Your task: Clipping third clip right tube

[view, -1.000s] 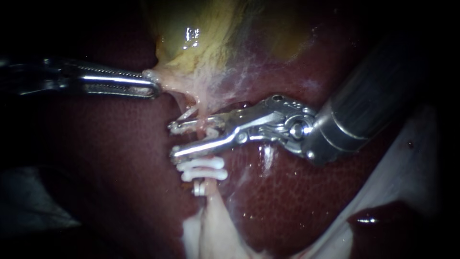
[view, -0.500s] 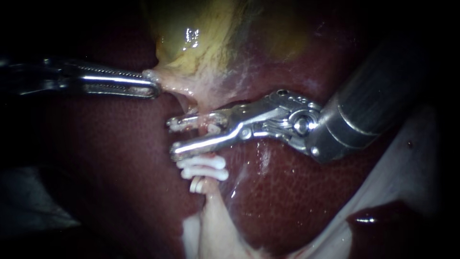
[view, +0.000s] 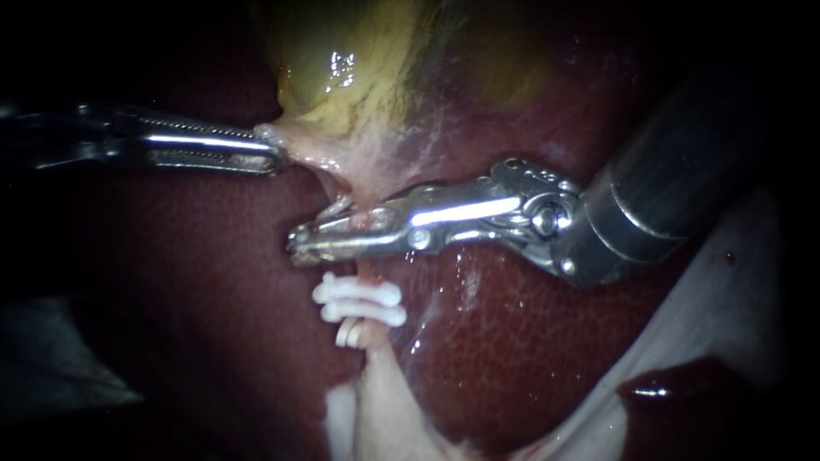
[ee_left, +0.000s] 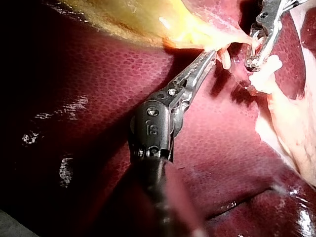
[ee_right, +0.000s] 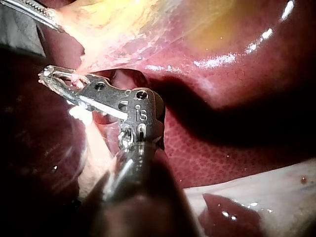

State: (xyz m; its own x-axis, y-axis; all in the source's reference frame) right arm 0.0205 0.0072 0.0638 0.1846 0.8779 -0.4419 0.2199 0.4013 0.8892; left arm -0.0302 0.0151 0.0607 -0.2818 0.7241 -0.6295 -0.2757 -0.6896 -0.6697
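Left instrument (view: pixel 275 156) is pinching the lower edge of the gallbladder (view: pixel 367 68), up and to the left of the two white clips (view: pixel 359 300), with its jaws pressed together on that pale fold. It is pulling the fold sideways, probably to keep the tube (view: pixel 369 273) stretched and standing off the liver (view: pixel 512 341). Right instrument (view: pixel 295 242) is reaching across the tube just above the white clips, on the gallbladder side, with its jaws squeezing the tube from both sides. The new clip is lying hidden between them, so I cannot tell whether it is latched. Judged purpose of this spot: a gap is being left between the new clip and the existing pair. Versus one second ago, the right jaws were spread wide, straddling the tube; they are now lying nearly together, tips slightly further past the tube. The white clips are sitting a shade lower against the jaws. The left instrument is holding the same grip, unmoved. The right wrist view is showing the right instrument (ee_right: pixel 47 76) the same way, jaws together, with pale tissue just beyond.
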